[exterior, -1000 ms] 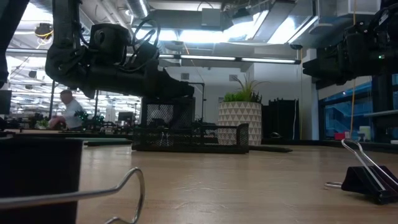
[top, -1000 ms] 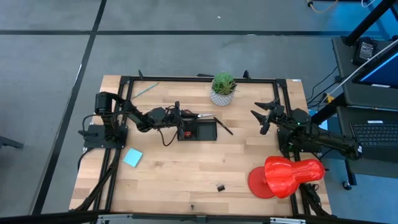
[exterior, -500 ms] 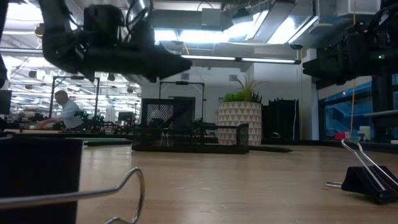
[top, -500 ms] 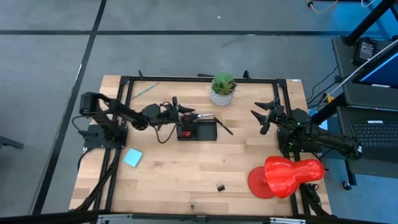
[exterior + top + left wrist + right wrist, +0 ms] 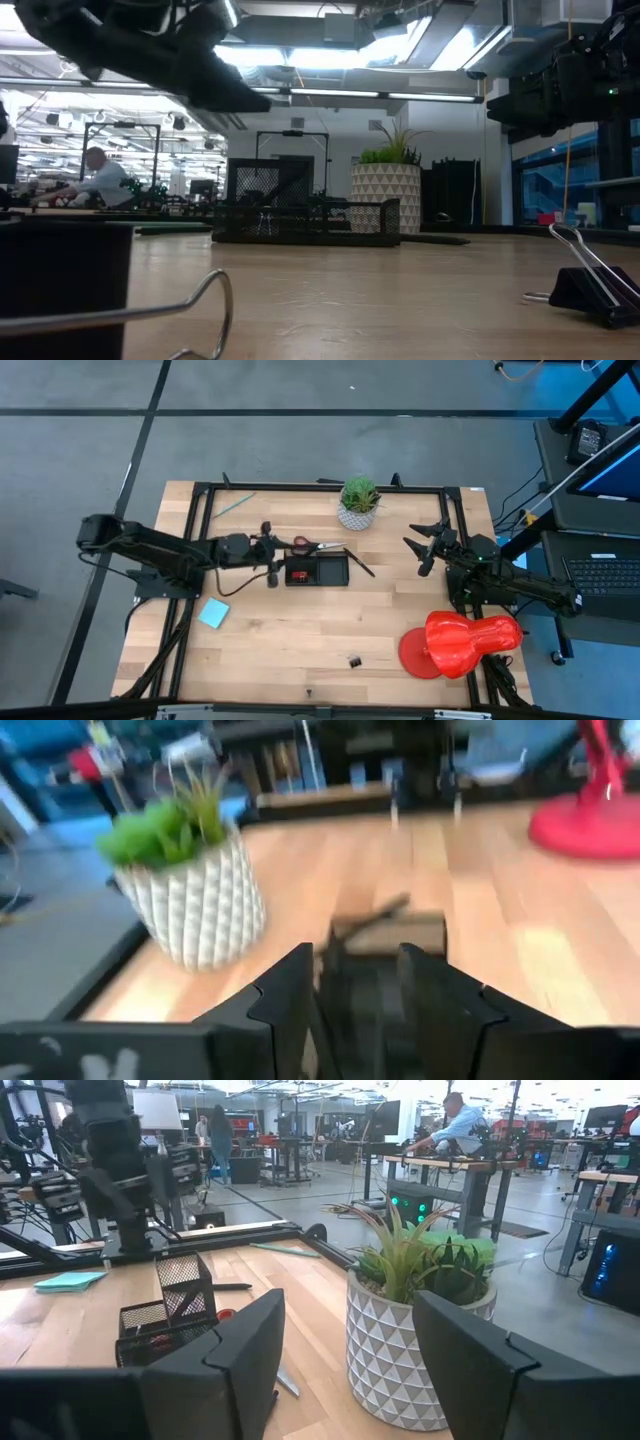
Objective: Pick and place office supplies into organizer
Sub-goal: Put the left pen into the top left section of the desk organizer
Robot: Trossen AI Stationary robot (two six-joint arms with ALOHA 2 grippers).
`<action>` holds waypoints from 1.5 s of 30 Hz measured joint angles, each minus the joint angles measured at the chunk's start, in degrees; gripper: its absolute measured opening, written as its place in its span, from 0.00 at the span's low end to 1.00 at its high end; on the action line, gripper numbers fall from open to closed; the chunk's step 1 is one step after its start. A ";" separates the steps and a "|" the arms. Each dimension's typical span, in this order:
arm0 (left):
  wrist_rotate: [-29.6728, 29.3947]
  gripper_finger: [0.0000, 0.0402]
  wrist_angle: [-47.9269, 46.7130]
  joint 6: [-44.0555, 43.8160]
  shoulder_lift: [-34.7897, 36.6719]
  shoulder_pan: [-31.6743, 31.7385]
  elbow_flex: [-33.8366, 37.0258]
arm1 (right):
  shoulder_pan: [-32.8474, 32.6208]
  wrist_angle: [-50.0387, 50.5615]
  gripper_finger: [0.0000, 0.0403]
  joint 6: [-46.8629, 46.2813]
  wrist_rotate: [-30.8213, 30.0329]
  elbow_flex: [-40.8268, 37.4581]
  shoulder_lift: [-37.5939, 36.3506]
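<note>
Here the left end effector (image 5: 270,552) hangs over the bench (image 5: 300,640) just to the left of the organizer (image 5: 318,570), its two dark fingers (image 5: 290,995) parted with nothing between them, and the wrist view looks straight past them into the black mesh tray. The organizer sits near the middle of the bench, slightly toward the back, with something red lying in its left part. The red-handled scissors (image 5: 304,544) lie against its back edge, handles to the left and blades pointing right, and a thin dark pen (image 5: 362,567) rests at a slant just off its right end. A green pencil (image 5: 234,504) lies well apart near the back left corner, the light blue notepad (image 5: 213,613) sits toward the front left, and a small black clip (image 5: 354,661) lies near the front edge. The right end effector (image 5: 424,546) waits at the right side of the bench with its fingers (image 5: 240,1345) spread wide and empty, beside the potted plant (image 5: 358,503). A large red object (image 5: 458,642) stands at the front right.
</note>
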State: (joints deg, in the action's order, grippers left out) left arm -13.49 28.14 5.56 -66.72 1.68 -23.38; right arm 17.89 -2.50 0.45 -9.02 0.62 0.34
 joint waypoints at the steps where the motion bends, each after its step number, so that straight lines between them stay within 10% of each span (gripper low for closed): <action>1: -1.06 0.36 -2.77 -0.97 1.04 -0.95 0.00 | -0.02 0.00 0.56 0.02 0.00 0.00 0.00; 11: -15.07 0.36 -12.85 -5.90 7.03 -6.21 0.00 | -0.02 0.00 0.56 0.00 0.00 0.00 0.00; 45: -12.05 0.36 -28.92 -12.35 13.29 1.92 -0.02 | -0.01 -1.59 0.56 -3.59 0.02 -0.01 0.01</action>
State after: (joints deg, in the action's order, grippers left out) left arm -25.54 -0.78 -6.79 -53.43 3.60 -23.40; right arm 17.88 -4.09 -3.14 -8.99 0.61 0.35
